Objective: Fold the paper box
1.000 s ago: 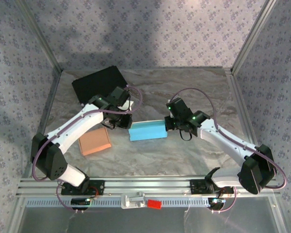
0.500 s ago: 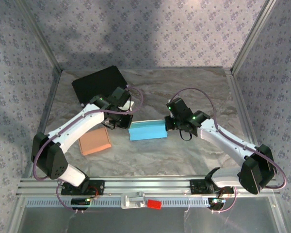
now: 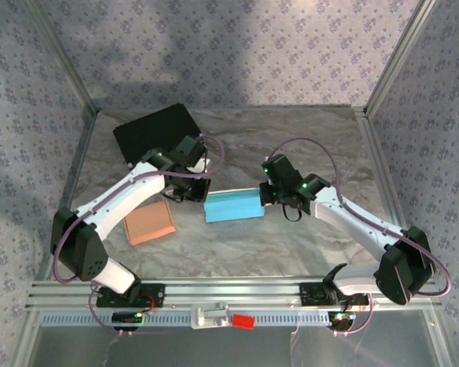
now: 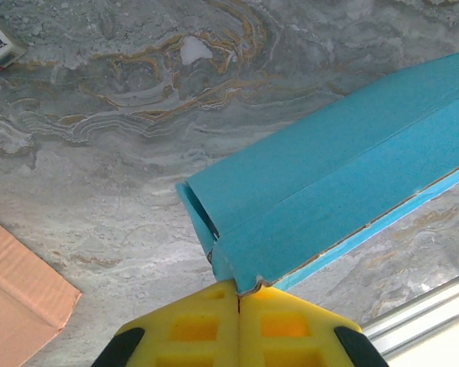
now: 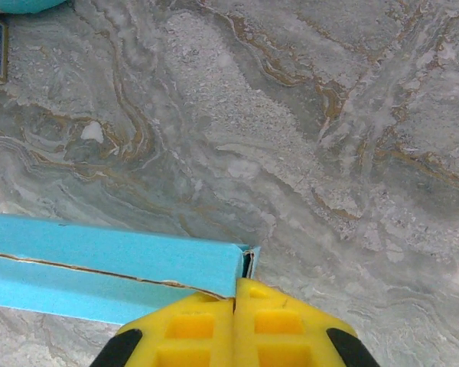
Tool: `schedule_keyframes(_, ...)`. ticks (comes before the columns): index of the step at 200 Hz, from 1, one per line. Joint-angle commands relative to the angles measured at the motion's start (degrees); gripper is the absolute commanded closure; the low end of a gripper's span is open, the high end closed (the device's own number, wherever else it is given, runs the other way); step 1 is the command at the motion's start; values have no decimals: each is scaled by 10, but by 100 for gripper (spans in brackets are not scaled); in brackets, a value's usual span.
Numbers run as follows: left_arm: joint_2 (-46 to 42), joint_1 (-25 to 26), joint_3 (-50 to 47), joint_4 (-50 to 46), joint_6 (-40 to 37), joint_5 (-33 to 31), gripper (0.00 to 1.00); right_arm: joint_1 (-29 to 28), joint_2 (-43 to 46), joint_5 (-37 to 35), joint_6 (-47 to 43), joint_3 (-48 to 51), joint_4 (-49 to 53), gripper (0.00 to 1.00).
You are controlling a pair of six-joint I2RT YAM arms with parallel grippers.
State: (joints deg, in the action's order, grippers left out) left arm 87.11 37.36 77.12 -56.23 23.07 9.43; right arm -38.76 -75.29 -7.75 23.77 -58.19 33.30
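The blue paper box (image 3: 233, 206) is held up above the middle of the marble table (image 3: 329, 130), the left gripper (image 4: 239, 294) and right gripper (image 5: 235, 287) each pinching a thin end corner with jaws pressed together, so I think the cardboard is risking tearing or slipping out if the arms pull apart.

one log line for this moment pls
left jaws: shut on box left end | right jaws: shut on box right end | box: above mid table, between arms | brown card: by left arm

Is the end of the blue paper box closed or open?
Open. The blue paper box shows a dark hollow slit at its end, with no flap across it.
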Motion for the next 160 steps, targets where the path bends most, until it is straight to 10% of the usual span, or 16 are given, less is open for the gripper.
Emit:
schedule_keyframes(1, 14, -6, 24, -19, 26, 38, 94, -8, -14, -3, 12, -2, 50, 100)
schedule_keyframes(160, 49, -37, 59, -47, 56, 112, 94, -13, -19, -5, 12, -3, 48, 100)
